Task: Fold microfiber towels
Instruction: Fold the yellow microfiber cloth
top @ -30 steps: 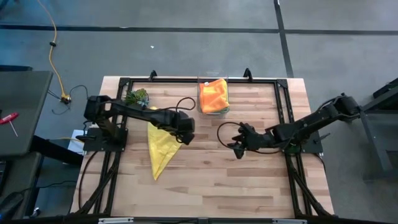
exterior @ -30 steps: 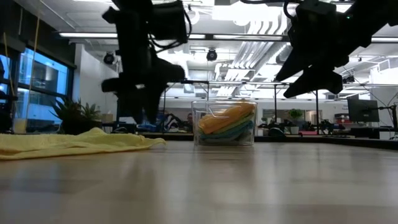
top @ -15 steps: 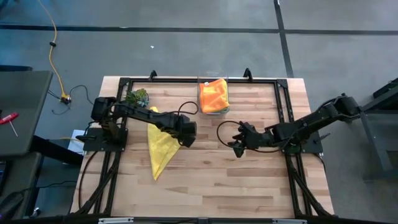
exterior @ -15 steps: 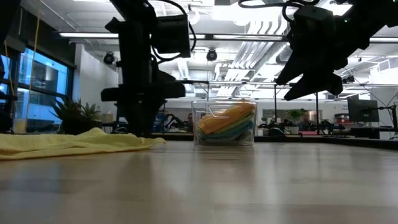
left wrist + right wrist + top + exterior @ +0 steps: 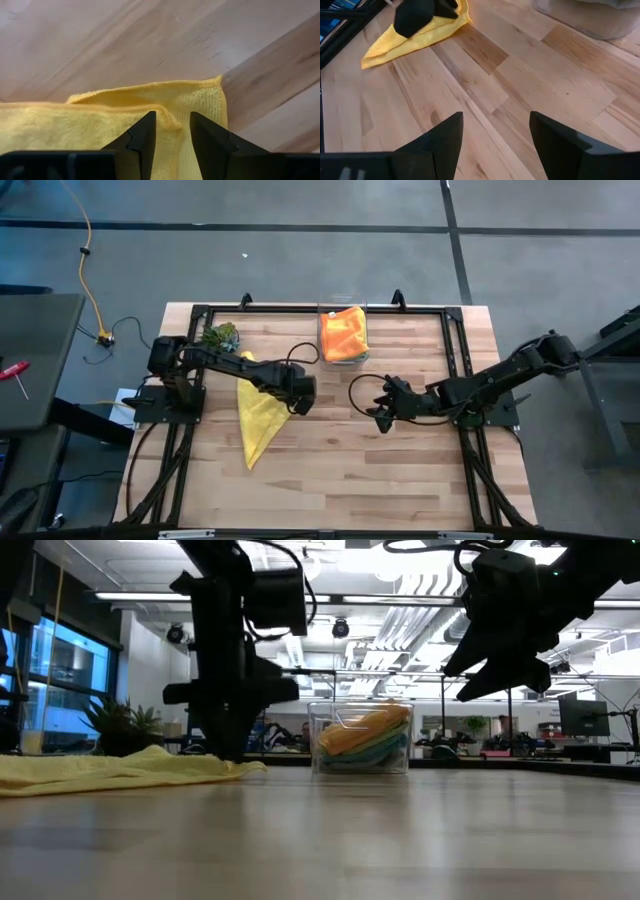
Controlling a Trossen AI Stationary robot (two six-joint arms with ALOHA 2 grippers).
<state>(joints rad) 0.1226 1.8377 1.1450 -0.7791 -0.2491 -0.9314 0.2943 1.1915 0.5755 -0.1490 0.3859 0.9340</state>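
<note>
A yellow towel [image 5: 256, 418] lies flat on the table left of centre, narrowing toward the near edge; it also shows in the low view [image 5: 110, 770]. My left gripper [image 5: 297, 402] points down at the towel's right-hand corner and is part open. My right gripper [image 5: 378, 416] hangs open above bare wood right of centre, with nothing between its fingers [image 5: 445, 137]. An orange towel [image 5: 344, 330] tops a stack of folded towels inside a clear box [image 5: 362, 738] at the far edge. My left gripper holds its two fingers apart over the yellow towel [image 5: 172, 120], just inside the towel's hemmed corner [image 5: 212, 92]. The fingers come from above, pointing steeply down. The towel lies slack on the table.
A small green leafy clump [image 5: 220, 336] sits at the far left of the table. A black frame [image 5: 420, 310] runs along the table's far edge and sides. Bare wood [image 5: 380, 480] stretches across the near half of the table.
My left gripper has come down onto the yellow towel's right corner, shifting slightly toward the table's right edge. In the last half second it has stayed in place. The towel lies as before.
</note>
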